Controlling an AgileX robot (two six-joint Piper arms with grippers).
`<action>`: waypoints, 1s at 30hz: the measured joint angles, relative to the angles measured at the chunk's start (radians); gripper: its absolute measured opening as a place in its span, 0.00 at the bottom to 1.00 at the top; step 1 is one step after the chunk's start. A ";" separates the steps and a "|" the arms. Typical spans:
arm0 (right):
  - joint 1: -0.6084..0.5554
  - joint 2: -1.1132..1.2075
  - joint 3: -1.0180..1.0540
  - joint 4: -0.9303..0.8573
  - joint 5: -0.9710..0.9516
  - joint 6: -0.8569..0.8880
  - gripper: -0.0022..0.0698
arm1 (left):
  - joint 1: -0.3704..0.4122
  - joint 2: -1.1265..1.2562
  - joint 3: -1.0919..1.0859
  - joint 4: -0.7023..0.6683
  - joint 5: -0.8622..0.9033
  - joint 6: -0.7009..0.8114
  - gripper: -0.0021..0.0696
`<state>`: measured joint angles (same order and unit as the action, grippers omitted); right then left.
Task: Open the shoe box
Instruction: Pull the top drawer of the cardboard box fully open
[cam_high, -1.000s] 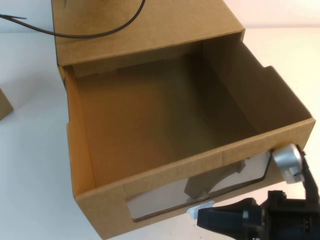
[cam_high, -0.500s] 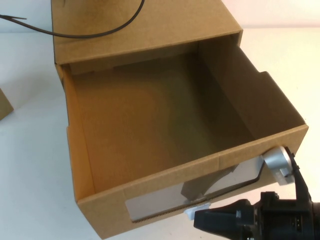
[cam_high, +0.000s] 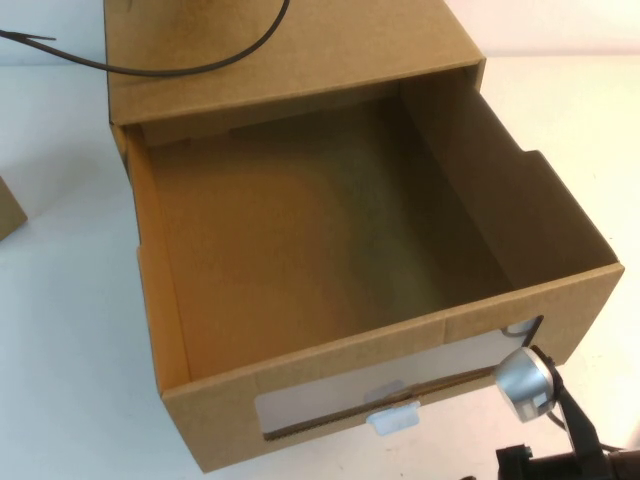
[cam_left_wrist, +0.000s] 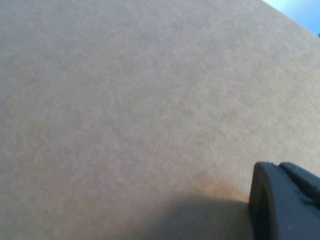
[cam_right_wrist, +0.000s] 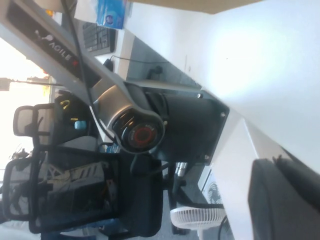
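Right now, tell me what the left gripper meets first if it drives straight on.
The brown cardboard shoe box: its plain wall fills the wrist view just ahead of the left gripper, probably very near. The right gripper, shut, sits by the box's near right corner.

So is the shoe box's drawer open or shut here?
Open: the drawer is slid well out of its sleeve, inside empty. Right gripper, shut, sits near its front; left gripper hangs close to cardboard.
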<state>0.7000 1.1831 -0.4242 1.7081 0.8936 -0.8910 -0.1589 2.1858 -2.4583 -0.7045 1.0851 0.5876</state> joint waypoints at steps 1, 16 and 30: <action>0.000 0.000 0.000 0.000 -0.005 -0.002 0.01 | 0.000 0.000 0.000 0.000 0.000 0.000 0.02; 0.000 -0.153 0.004 -0.003 -0.037 -0.005 0.04 | 0.000 -0.064 0.020 0.046 -0.024 0.042 0.02; 0.000 -0.547 0.004 -0.064 -0.472 0.015 0.00 | 0.000 -0.347 0.023 0.165 0.025 0.032 0.02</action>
<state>0.7000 0.6361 -0.4203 1.6444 0.4214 -0.8758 -0.1589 1.8385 -2.4356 -0.5391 1.1096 0.6194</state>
